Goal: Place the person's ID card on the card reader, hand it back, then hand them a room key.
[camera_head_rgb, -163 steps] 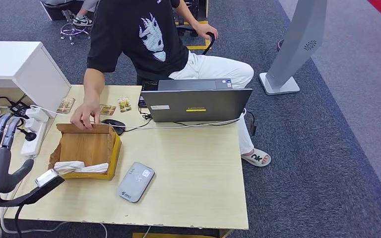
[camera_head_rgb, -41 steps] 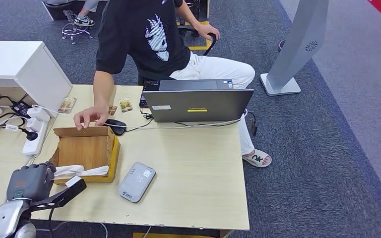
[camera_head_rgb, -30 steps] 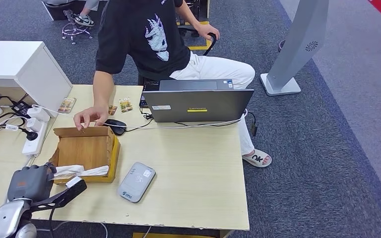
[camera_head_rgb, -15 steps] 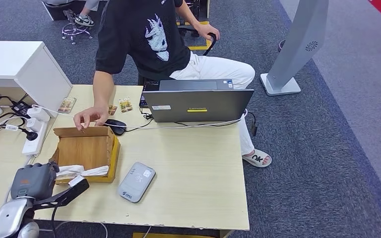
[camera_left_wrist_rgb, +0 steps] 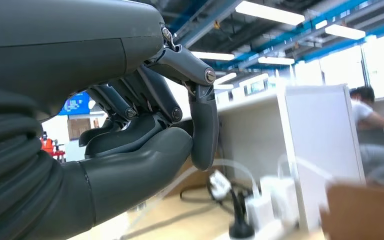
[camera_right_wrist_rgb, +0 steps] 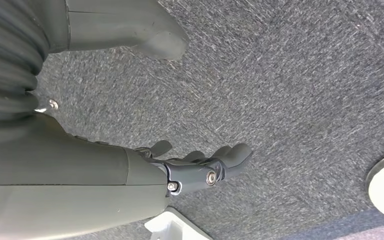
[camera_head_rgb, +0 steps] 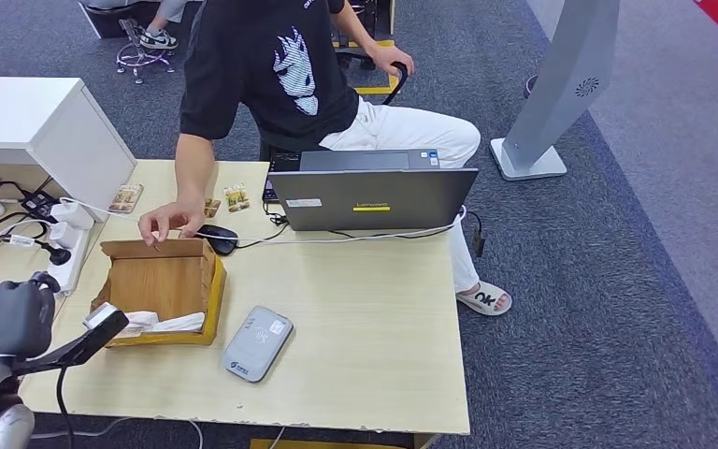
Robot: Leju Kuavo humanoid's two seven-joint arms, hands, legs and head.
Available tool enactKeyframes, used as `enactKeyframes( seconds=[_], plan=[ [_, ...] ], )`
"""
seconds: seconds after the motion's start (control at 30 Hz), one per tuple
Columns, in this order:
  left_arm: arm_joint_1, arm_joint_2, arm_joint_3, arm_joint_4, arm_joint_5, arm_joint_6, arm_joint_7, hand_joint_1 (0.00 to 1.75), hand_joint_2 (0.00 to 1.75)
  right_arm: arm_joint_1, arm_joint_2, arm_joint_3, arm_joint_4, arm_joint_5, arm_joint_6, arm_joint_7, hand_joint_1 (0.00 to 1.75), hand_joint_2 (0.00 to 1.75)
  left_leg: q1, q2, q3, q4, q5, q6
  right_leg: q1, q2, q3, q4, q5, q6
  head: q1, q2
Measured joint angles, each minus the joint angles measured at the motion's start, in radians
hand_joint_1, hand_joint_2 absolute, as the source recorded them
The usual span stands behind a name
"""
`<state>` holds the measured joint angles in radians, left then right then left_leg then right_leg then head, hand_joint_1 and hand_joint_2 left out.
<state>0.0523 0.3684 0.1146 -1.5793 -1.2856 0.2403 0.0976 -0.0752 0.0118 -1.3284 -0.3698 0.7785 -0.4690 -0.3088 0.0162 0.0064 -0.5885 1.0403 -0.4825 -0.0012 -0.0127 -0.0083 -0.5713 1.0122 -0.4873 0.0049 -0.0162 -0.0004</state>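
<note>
A rounded grey card reader (camera_head_rgb: 256,342) lies flat on the pale wood-grain table (camera_head_rgb: 365,327), just beside the open wooden box (camera_head_rgb: 161,281). The person's hand (camera_head_rgb: 162,222) rests on the box's far rim. The left hand (camera_left_wrist_rgb: 145,125), matte grey, is clenched on nothing near the box. The right hand (camera_right_wrist_rgb: 200,167) hangs loosely spread over speckled carpet (camera_right_wrist_rgb: 290,80).

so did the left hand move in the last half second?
Yes. The left hand has pulled away from the wooden box, toward the power strip side of the table; box and card reader unchanged.
</note>
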Motion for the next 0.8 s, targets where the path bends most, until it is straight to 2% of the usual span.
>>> enactKeyframes(
  seconds=[0.07,0.1,0.23,0.33,0.47,0.8],
  plan=[
    [0.0,0.01,0.024,-0.03,0.008,-0.001,-0.008,1.75,1.75,0.0,0.0,-0.002,0.0,0.0,0.0,0.0,0.0,1.75,0.0,0.0,0.0,0.0,0.0,0.0,0.0,0.0,0.0,0.0,0.0,0.0,0.0,0.0],
    [0.0,0.014,0.033,-0.041,0.008,-0.002,-0.01,1.68,1.75,0.0,0.0,-0.002,0.0,0.0,0.0,0.0,0.0,1.75,0.0,0.0,0.0,0.0,0.0,0.0,0.0,0.0,0.0,0.0,0.0,0.0,0.0,0.0],
    [0.0,0.022,0.052,-0.07,0.002,-0.005,-0.013,0.14,1.75,0.0,0.0,-0.004,0.0,-0.003,-0.002,-0.002,0.0,1.75,0.0,0.0,0.0,0.0,0.0,0.0,0.0,0.0,0.0,0.0,0.0,0.0,0.0,0.0],
    [0.001,0.023,0.053,-0.08,0.001,-0.005,-0.013,0.0,1.75,0.0,0.0,-0.008,0.0,-0.005,-0.005,-0.002,0.0,1.75,0.0,0.0,0.0,0.0,0.0,0.0,0.0,0.0,0.0,0.0,0.0,0.0,0.0,0.0],
    [0.006,0.018,0.053,-0.097,0.008,-0.014,-0.025,0.0,1.75,0.0,0.0,-0.011,0.0,-0.01,-0.009,0.001,0.0,1.75,0.0,0.0,0.0,0.0,0.0,0.0,0.0,0.0,0.0,0.0,0.0,0.0,0.0,0.0],
    [0.023,-0.012,0.011,-0.155,0.08,-0.129,-0.047,0.0,1.75,0.0,0.007,-0.02,0.0,-0.019,-0.012,0.015,0.0,1.75,0.0,0.0,0.0,0.0,0.0,0.0,0.0,0.0,0.0,0.0,0.0,0.0,0.0,0.0]
  ],
)
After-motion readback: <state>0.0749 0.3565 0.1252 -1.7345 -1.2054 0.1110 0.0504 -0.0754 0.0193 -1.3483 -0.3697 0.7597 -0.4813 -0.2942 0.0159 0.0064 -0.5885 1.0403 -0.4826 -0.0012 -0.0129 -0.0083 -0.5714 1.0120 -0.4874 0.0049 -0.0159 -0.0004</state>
